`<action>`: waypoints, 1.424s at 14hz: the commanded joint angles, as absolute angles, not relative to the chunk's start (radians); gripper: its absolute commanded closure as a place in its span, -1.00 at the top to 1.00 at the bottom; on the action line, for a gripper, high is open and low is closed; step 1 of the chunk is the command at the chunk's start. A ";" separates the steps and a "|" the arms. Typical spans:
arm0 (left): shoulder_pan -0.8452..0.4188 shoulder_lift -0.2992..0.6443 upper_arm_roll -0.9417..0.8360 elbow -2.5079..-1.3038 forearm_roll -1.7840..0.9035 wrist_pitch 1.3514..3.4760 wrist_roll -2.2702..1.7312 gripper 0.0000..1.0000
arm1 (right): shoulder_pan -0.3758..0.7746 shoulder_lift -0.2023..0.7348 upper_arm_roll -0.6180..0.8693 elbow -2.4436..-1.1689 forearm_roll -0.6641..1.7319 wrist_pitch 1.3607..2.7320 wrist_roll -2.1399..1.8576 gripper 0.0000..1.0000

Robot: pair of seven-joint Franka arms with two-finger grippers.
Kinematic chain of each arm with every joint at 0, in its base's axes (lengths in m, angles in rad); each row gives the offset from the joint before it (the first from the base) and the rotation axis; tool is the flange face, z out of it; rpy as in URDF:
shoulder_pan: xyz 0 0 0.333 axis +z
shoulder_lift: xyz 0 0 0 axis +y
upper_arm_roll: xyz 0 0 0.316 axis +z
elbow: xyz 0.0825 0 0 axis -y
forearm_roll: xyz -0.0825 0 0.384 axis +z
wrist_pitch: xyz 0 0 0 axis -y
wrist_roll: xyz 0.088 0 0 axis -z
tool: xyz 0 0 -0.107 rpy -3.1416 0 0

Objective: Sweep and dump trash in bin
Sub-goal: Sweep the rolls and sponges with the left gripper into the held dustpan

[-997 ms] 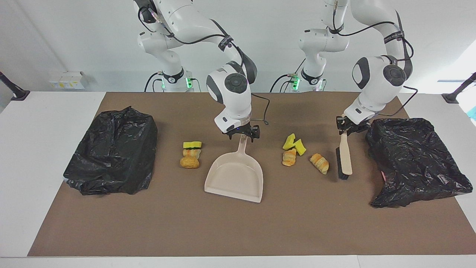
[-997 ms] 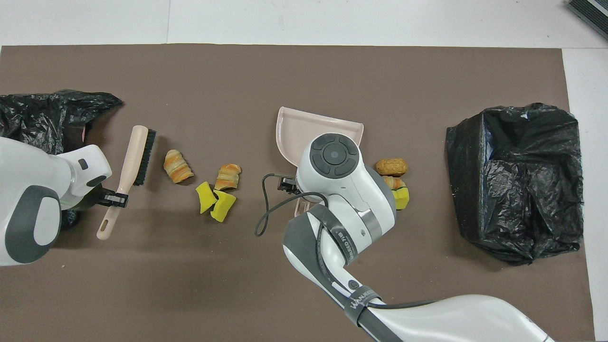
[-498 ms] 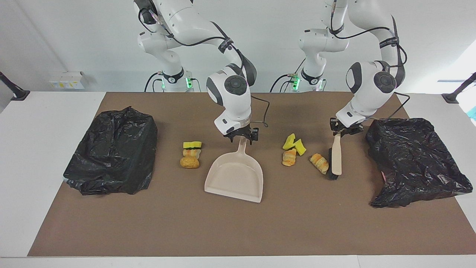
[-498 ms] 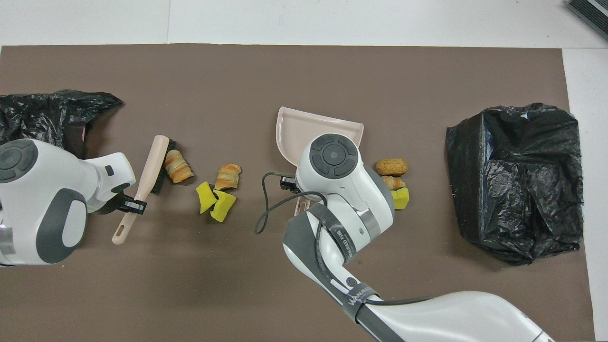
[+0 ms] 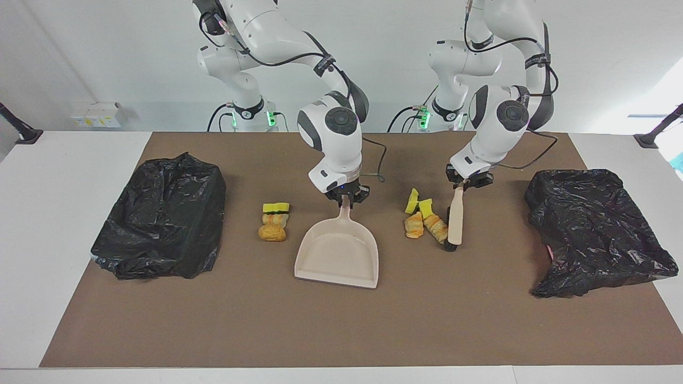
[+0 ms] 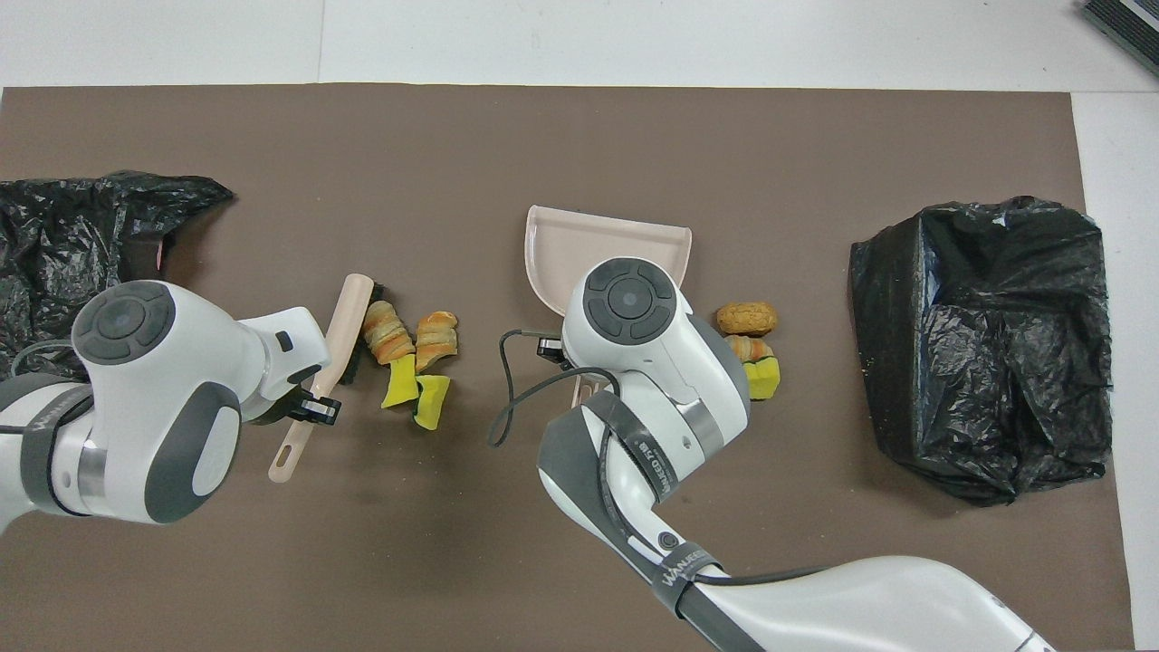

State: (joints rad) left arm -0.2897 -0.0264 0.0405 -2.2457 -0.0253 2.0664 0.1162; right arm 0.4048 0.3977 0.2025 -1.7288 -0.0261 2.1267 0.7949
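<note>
The right claw (image 5: pixel 348 200) is now clenched on the dustpan (image 5: pixel 338 255) handle mid-tabletop. The brush (image 5: pixel 455 220), grasped by the left claw (image 5: pixel 465 184), has been swept against the trash (image 5: pixel 425 217), bunching it toward the pan.

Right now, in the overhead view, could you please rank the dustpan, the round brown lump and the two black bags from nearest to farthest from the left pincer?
From the left pincer, shut on the brush:
1. Bag at the left arm's end.
2. Dustpan, mid-table, held by the right pincer.
3. Round brown lump, beside the dustpan.
4. Bag at the right arm's end.
</note>
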 commanded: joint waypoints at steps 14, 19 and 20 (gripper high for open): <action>-0.247 -0.132 0.054 -2.327 -0.017 1.983 -0.136 -1.00 | 0.307 0.161 0.209 -1.856 -0.020 1.870 -0.515 -1.00; -0.336 -0.227 0.052 -2.495 -0.017 2.173 -0.254 -1.00 | 0.353 0.173 0.207 -1.911 -0.050 1.931 -0.654 -1.00; -0.340 -0.232 0.051 -2.516 -0.017 2.209 -0.267 -1.00 | 0.376 0.181 0.207 -1.913 -0.073 1.936 -0.640 -1.00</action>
